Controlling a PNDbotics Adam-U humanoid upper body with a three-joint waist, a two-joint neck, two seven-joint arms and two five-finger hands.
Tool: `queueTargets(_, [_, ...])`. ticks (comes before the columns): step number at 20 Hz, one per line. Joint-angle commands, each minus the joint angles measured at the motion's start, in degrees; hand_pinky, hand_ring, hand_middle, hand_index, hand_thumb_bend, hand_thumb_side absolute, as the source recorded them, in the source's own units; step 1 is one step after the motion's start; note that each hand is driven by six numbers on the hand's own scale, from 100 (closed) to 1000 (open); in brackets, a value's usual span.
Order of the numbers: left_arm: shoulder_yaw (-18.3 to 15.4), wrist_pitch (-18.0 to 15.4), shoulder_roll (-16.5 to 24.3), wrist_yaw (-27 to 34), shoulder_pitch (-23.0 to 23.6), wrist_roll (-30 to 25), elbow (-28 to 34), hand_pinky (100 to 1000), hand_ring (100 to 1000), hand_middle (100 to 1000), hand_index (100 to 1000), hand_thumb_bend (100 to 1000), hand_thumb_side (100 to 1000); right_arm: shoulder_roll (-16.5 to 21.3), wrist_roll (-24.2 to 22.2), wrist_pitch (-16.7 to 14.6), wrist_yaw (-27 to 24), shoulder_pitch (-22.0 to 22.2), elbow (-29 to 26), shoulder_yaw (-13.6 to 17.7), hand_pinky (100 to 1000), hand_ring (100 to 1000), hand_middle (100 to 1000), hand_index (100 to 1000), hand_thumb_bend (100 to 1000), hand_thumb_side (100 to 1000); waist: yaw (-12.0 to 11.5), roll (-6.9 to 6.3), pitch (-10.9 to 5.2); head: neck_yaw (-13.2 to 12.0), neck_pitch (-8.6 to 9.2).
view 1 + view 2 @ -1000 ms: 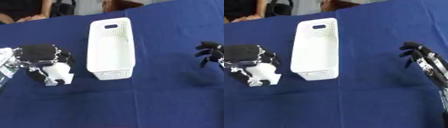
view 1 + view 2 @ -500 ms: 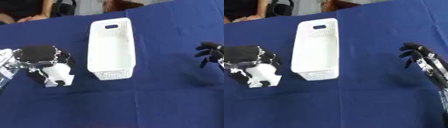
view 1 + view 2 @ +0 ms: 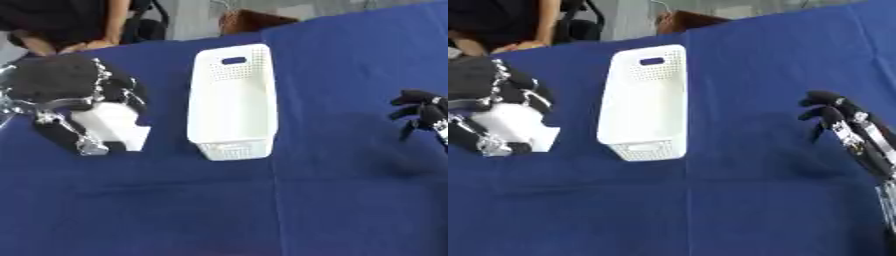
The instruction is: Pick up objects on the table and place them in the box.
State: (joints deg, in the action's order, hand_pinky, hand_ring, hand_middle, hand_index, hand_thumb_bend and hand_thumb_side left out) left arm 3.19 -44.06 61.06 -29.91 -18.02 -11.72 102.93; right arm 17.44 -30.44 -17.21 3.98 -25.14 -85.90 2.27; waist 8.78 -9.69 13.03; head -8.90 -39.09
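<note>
Just left of the basket, the left hand has its fingers wrapped round a white block, so it only needs to shift right.

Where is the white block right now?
The white block is in the left hand, at the left of both views, beside the white basket.

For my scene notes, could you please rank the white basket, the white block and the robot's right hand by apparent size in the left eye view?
1. White basket.
2. White block, partly hidden in the left hand.
3. Right hand, cut off by the view's edge, so unsure against the block.
</note>
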Motion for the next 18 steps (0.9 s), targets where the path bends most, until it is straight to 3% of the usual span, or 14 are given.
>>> queueTargets(1, [-1.58,0.54,3.95,2.12,-1.11,0.94,3.45,100,100,100,110,100,213,0.61,0.03,0.41,0.27,0.28,-0.92,0.43,440,702,762,905,100,861,-0.4,0.01,-1.62,0.88,0.06])
queueTargets(7, [-1.88,1.19,4.8,4.07,-1.72,0.59,5.26,100,100,100,109,100,211,0.4,-0.06,0.8,0.34,1.08,-1.23,0.33,439,703,762,905,100,861,-0.91,-0.46,-2.67,1.41,0.41])
queueTargets(18, [-1.22,0.86,3.85,5.7,-3.07,-0.31,5.47,100,100,100,111,100,206,0.23,-0.23,0.82,0.42,0.7,-1.28,0.12,440,703,762,905,100,860,-0.44,-0.46,-2.59,1.34,0.97])
